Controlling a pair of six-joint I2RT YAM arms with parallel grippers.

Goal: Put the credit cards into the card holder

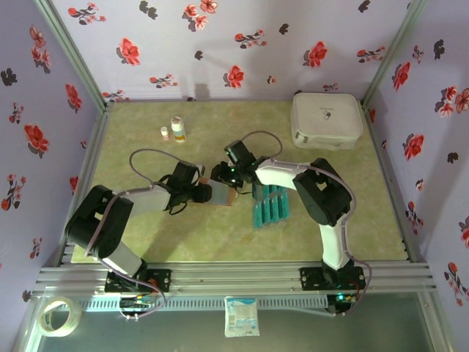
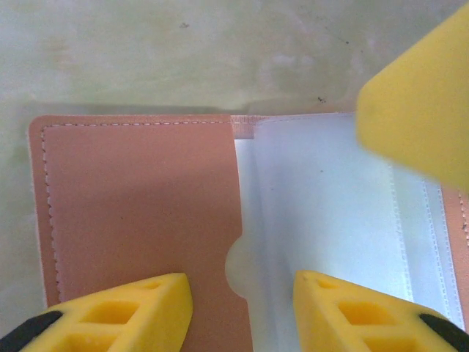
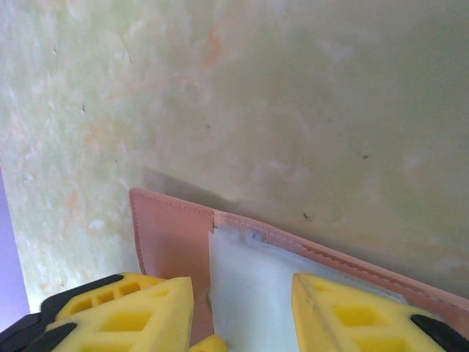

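The card holder (image 1: 226, 196) lies open on the green table between the two arms. In the left wrist view it (image 2: 139, 205) shows a reddish-brown flap on the left and a pale bluish pocket on the right. My left gripper (image 2: 242, 293) is open just above it, one finger over the flap and one over the pocket; from above it (image 1: 204, 192) sits at the holder's left edge. My right gripper (image 3: 242, 293) is open too, over the holder's (image 3: 168, 235) far corner, nothing between its fingers. A teal compartmented pill organizer lies to the right of the holder.
A large white rounded case (image 1: 326, 119) stands at the back right. Two small bottles (image 1: 176, 129) stand at the back left. A tape roll (image 1: 58, 317) and a small packet (image 1: 242, 326) lie below the table's front rail.
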